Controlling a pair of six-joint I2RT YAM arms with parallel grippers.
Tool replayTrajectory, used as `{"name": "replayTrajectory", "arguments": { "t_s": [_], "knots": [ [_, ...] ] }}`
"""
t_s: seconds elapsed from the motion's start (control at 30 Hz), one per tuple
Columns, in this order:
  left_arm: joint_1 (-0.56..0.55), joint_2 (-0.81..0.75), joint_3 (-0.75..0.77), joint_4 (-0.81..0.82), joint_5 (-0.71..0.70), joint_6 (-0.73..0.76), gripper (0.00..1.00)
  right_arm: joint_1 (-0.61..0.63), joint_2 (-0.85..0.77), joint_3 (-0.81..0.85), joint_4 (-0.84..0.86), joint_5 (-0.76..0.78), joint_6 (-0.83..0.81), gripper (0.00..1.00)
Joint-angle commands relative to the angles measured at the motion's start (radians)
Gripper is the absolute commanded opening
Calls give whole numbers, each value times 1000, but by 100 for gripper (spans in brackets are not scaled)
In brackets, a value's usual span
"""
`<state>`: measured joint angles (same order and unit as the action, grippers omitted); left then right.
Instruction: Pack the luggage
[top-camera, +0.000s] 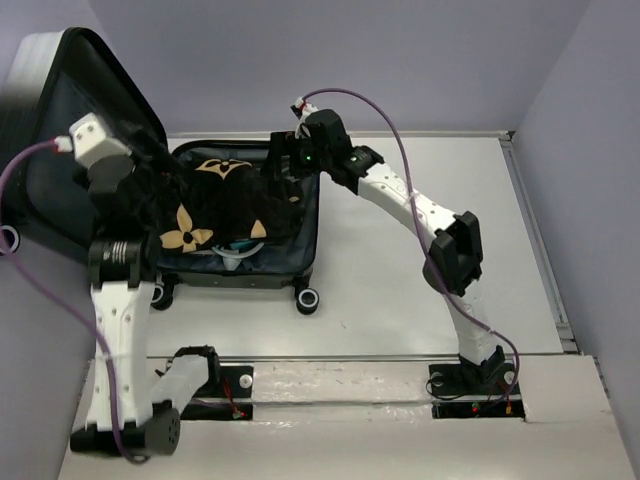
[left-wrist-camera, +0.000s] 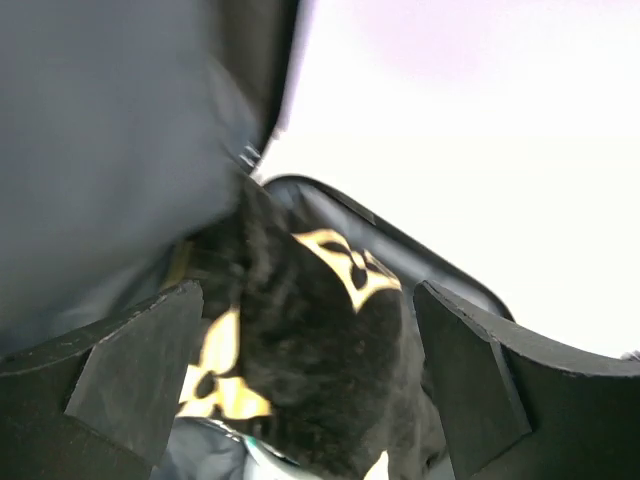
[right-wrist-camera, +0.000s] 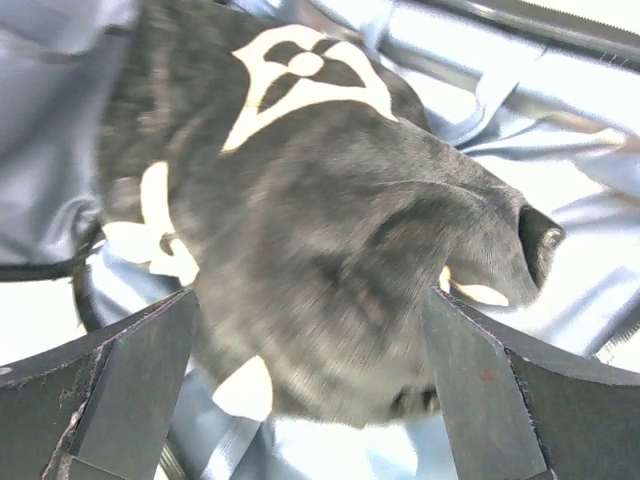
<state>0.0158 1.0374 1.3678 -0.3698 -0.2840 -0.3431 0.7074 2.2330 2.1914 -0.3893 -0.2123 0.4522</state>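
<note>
The luggage (top-camera: 300, 262) lies open on the table, its lid (top-camera: 60, 150) standing up at the left, wheels at the near edge. A black cloth with tan flower print (top-camera: 215, 205) lies bunched inside the base on the grey lining. It also shows in the left wrist view (left-wrist-camera: 310, 340) and in the right wrist view (right-wrist-camera: 330, 260). My left gripper (top-camera: 150, 185) is open well above the cloth, beside the raised lid. My right gripper (top-camera: 285, 165) is open over the cloth at the far right of the base, with nothing between the jaws.
A pale teal-edged item (top-camera: 238, 255) peeks from under the cloth near the luggage's front wall. The grey table (top-camera: 420, 320) extends to the right, with a raised edge strip (top-camera: 540, 240) along its right side.
</note>
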Motion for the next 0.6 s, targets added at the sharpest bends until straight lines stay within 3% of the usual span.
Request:
{"name": "replayTrajectory", "arguments": {
  "t_s": [0.0, 0.13, 0.27, 0.37, 0.43, 0.57],
  "knots": [
    [10, -224, -154, -70, -205, -42, 99, 26, -196, -64, -10, 57, -104, 97],
    [12, -382, -277, -156, -374, -115, 97, 26, -358, -240, 35, 30, -142, 94],
    [12, -485, -400, -218, -598, -139, 96, 26, -545, -542, 144, -10, -162, 91],
    [18, -450, -481, -170, -762, -100, 96, 26, -637, -666, 200, -65, -168, 94],
    [42, -377, -501, -95, -790, -36, 96, 26, -665, -714, 214, -90, -179, 96],
    [195, -252, -444, 27, -756, 27, 95, 26, -687, -794, 228, -124, -190, 100]
  ]
}}
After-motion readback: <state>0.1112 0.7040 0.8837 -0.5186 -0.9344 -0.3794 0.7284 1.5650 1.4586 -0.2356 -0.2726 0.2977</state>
